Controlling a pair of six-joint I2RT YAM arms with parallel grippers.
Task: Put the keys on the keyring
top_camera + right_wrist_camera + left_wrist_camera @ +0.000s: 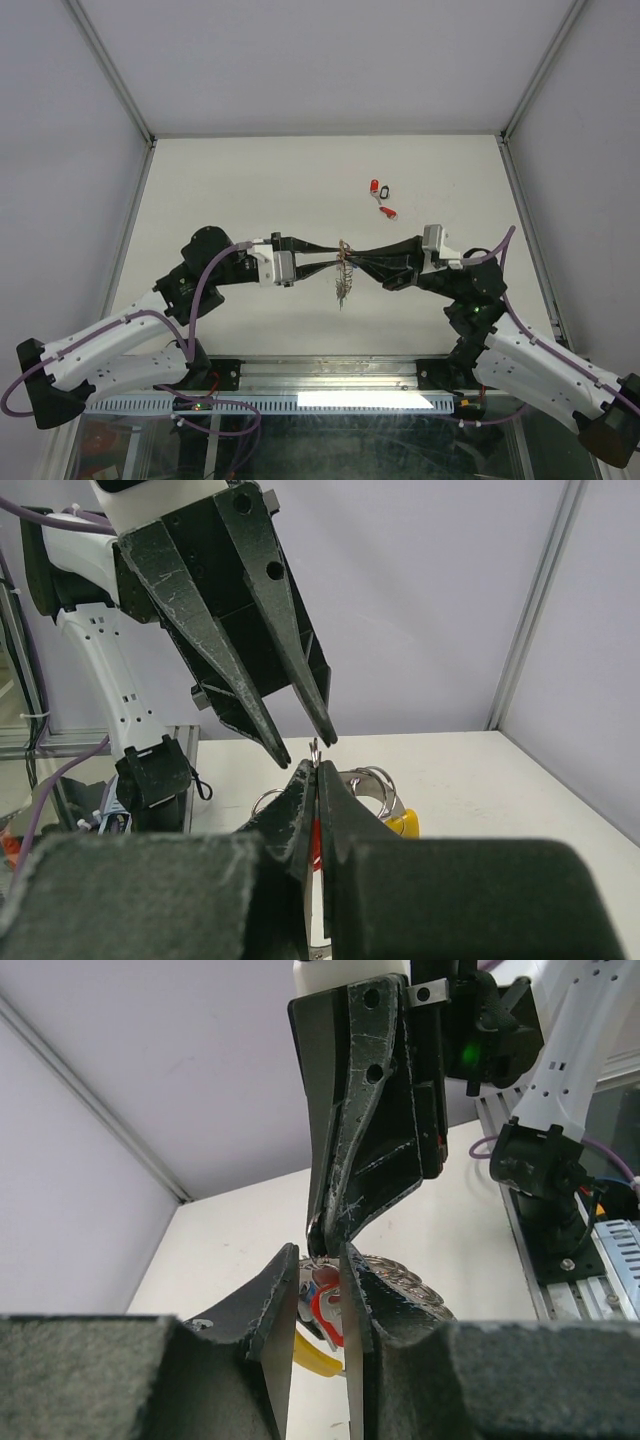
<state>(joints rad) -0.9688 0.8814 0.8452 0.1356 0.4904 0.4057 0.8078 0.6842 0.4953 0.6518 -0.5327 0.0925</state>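
The keyring [343, 285] hangs in mid-air over the table's middle, a bundle of silvery rings [372, 782] with a yellow plastic arc [316, 1358]. My right gripper [351, 256] comes in from the right and is shut on a thin wire loop at the bundle's top [315, 746]. My left gripper [334, 259] meets it tip to tip from the left. Its jaws stand narrowly apart around that loop and do not pinch it. A red-tagged key [326, 1310] and a bit of blue hang between the left fingers [280, 1300]. Two more tagged keys [380, 187] lie on the table.
A third loose key with a red tag [388, 211] lies close to the other two, well behind the grippers. Metal frame posts [135, 195] border the white table on both sides. The arm bases and a rail [320, 372] run along the near edge.
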